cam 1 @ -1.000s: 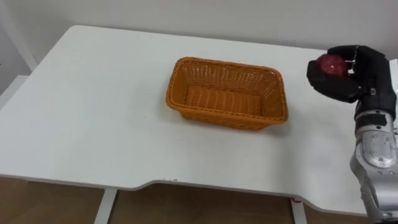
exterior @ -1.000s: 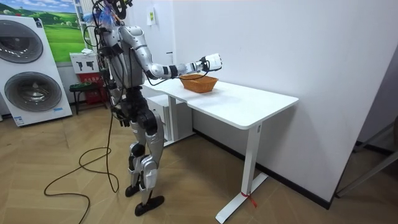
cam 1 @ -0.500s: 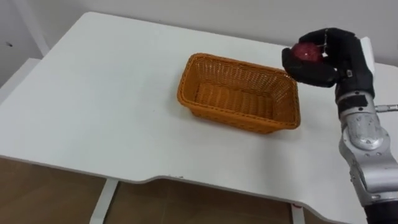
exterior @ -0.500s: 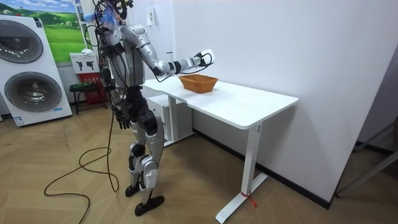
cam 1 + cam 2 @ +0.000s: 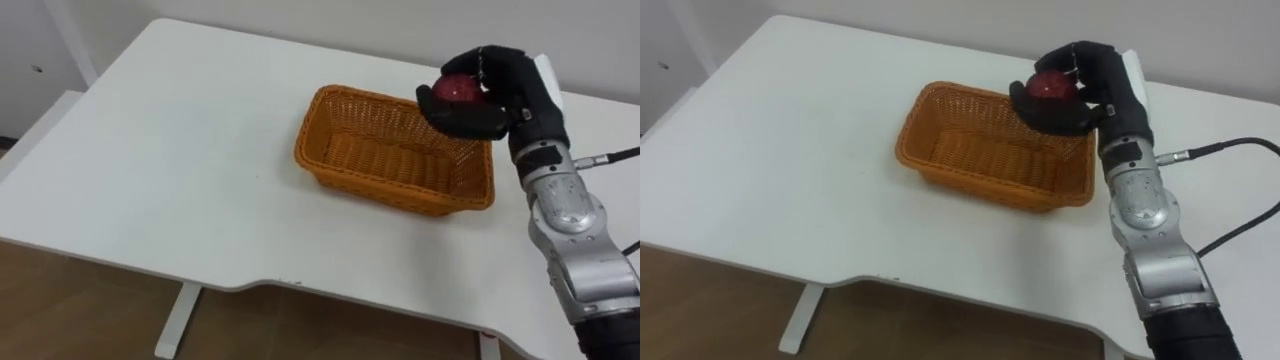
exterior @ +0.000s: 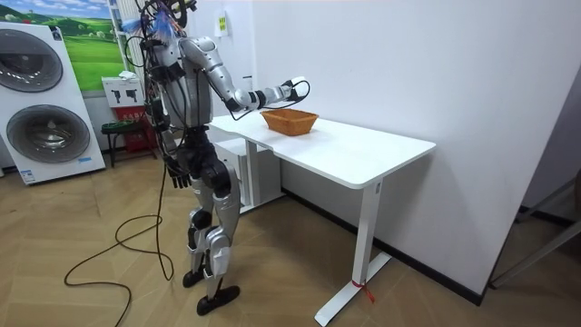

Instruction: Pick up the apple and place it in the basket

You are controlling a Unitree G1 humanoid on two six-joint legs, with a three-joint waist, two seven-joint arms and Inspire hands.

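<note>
Table: white top, basket on it right of centre.
Basket: orange wicker, open top, nothing inside that I can see.
Apple: red, up in the air over the basket's far right corner, clear of the wicker, in my right hand.
Right hand: fingers curled round the apple from below and behind; top of the fruit shows between them.
Handling: I judge it firm, round and smooth-skinned, light enough for this hand. It could slip or roll if the fingers loosen unevenly, and it would bruise if dropped from high.
Hold: wrap round the widest part, as I have it; no pinching near the stem.
Next: I'd go further over the basket's middle and lower before letting go.
Risk: release here may clip the rim and bounce out.
</note>
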